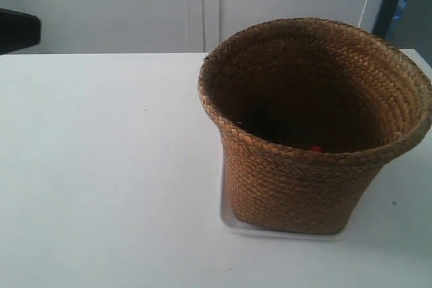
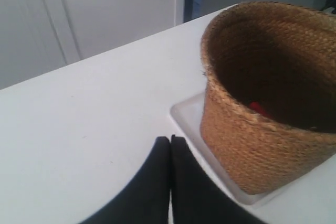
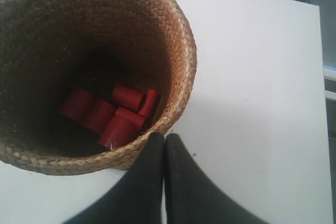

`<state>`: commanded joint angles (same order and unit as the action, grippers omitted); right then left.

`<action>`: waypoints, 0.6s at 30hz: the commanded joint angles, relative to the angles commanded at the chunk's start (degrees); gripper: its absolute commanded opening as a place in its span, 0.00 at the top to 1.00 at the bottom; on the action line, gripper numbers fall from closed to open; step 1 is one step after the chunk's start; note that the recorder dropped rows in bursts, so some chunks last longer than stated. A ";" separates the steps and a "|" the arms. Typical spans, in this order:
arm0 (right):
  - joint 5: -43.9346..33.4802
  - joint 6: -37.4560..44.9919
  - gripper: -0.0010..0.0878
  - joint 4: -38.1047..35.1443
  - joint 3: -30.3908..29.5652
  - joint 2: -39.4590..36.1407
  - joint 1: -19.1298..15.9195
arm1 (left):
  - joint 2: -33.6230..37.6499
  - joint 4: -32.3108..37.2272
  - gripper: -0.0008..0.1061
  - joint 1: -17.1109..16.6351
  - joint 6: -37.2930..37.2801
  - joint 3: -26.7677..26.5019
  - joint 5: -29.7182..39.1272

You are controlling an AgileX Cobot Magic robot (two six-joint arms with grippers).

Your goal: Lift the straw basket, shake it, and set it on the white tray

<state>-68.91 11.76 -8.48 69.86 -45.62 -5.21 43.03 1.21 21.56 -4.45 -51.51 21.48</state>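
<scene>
At the exterior view's far left we are seeing a black shape point(image 1: 17, 30) poking in at the edge; we cannot tell what it is. Next, the white table point(image 1: 101, 166) is filling the left and middle. Right of centre the basket point(image 1: 297, 187) is standing upright on the tray point(image 1: 233, 224). Its flared rim is overhanging the tray edge, and only a thin strip of tray is showing along the front and the left corner. Red cylinders point(image 3: 113, 116) are lying in a heap on the basket floor, touching each other. The left gripper point(image 2: 169, 141) is hanging over the table near the tray corner, fingers pressed together, gripping nothing. The right gripper point(image 3: 164, 139) is sitting just outside the basket rim, fingers together too, with nothing between them. We are not able to tell whether it is touching the rim.
</scene>
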 joint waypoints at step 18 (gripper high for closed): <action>0.01 0.00 0.99 0.00 0.00 0.00 0.00 | -18.31 0.16 0.99 -20.44 7.65 28.77 -23.22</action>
<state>-68.91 11.76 -8.48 69.86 -45.62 -5.21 24.72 1.37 1.12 3.20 -22.74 -1.74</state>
